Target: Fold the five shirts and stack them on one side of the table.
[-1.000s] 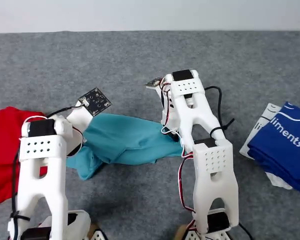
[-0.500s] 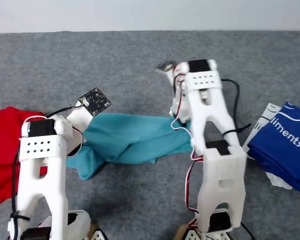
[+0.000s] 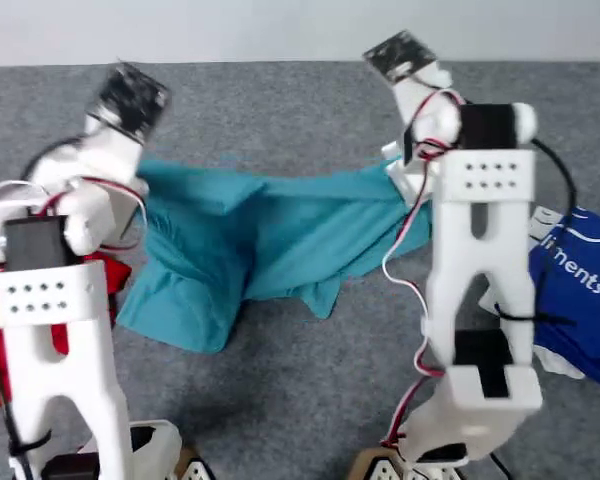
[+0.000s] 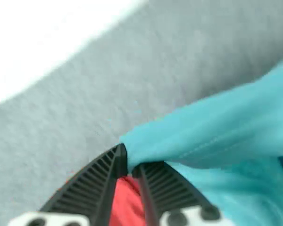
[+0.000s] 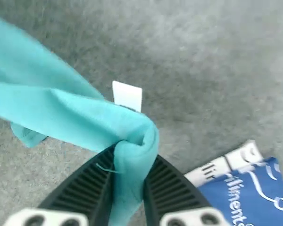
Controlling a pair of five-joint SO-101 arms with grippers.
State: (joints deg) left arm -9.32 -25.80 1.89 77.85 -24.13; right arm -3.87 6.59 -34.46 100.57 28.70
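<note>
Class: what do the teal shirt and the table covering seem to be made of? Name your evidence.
The teal shirt: soft matte knit cloth, likely cotton; it drapes and bunches in folds. The table covering: likely grey felt or short-pile carpet; matte, speckled, fuzzy-looking.

You're looking down on a table (image 3: 280,410) covered in grey, felt-like fabric with a fine speckled nap, which takes up the middle and lower part of the high view. Along the top edge of that frame runs a plain pale band (image 3: 230,30), flat and unmarked, meeting the grey in a straight horizontal line. The light is soft and even, leaving only faint shadows on the grey.
</note>
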